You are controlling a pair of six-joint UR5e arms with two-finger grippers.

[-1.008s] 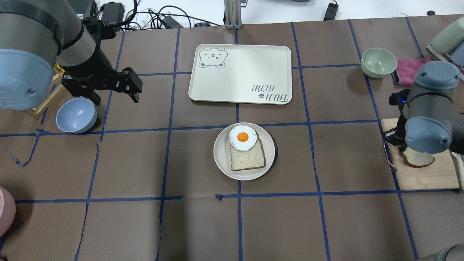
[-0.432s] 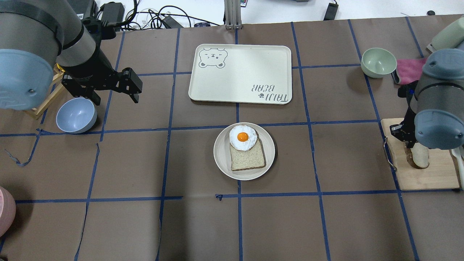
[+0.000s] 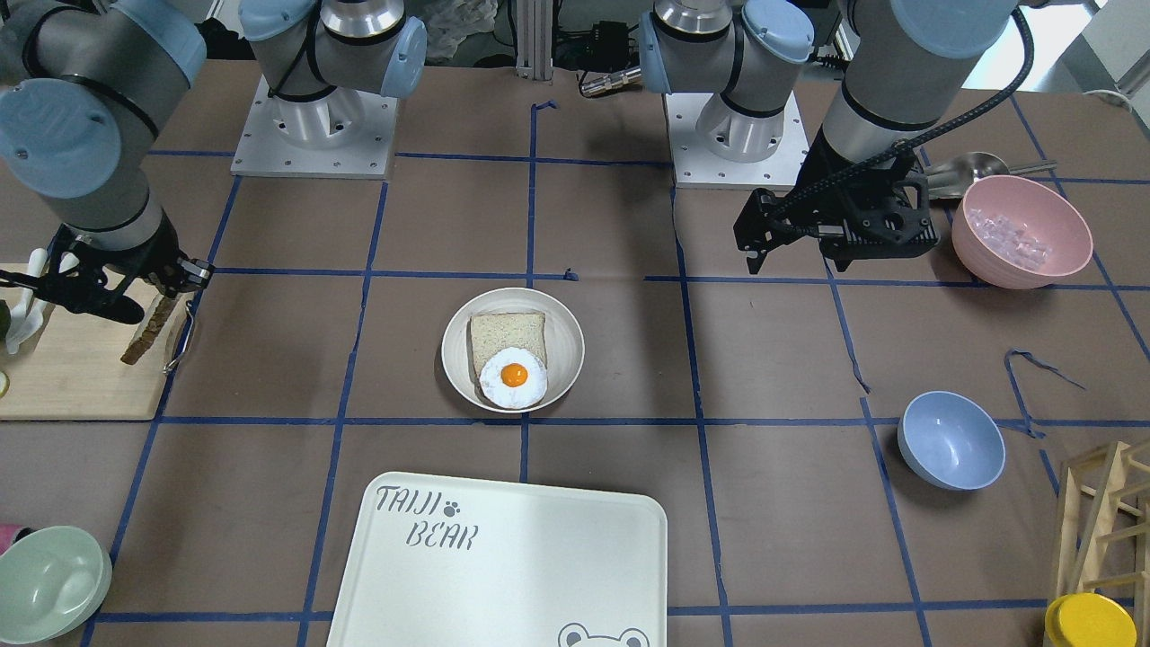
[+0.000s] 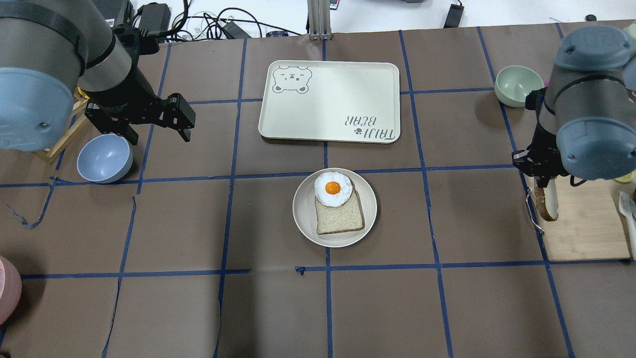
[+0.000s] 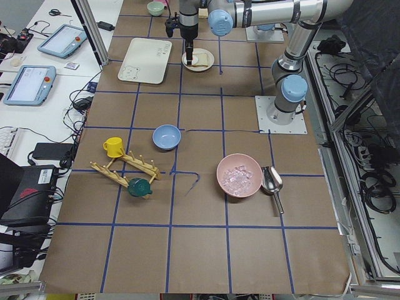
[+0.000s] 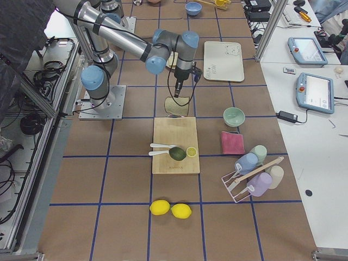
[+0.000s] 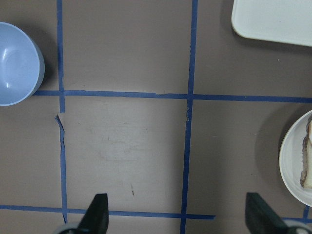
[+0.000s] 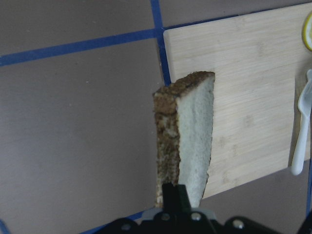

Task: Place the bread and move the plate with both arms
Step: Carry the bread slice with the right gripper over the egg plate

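My right gripper (image 4: 542,183) is shut on the top edge of the bread (image 4: 546,206), a brown-crusted slice that hangs on edge over the left end of the wooden cutting board (image 4: 586,223). The right wrist view shows the slice (image 8: 187,141) dangling from the gripper (image 8: 175,192). The cream plate (image 4: 303,219) sits mid-table and holds a squarer slice with a fried egg (image 4: 333,189). My left gripper (image 4: 159,135) is open and empty, hovering above the table left of the plate, whose rim shows in the left wrist view (image 7: 295,165).
The white TAIJI BEAR tray (image 4: 330,102) lies beyond the plate. A green bowl (image 4: 518,85) stands at far right, a blue bowl (image 4: 104,158) by my left gripper, and a pink bowl (image 3: 1020,229) near the left arm. A white spoon (image 8: 301,136) lies on the board.
My right gripper has lifted the bread off the board and carried it left to the board's edge; the slice now hangs edge-on. The left arm has not moved.
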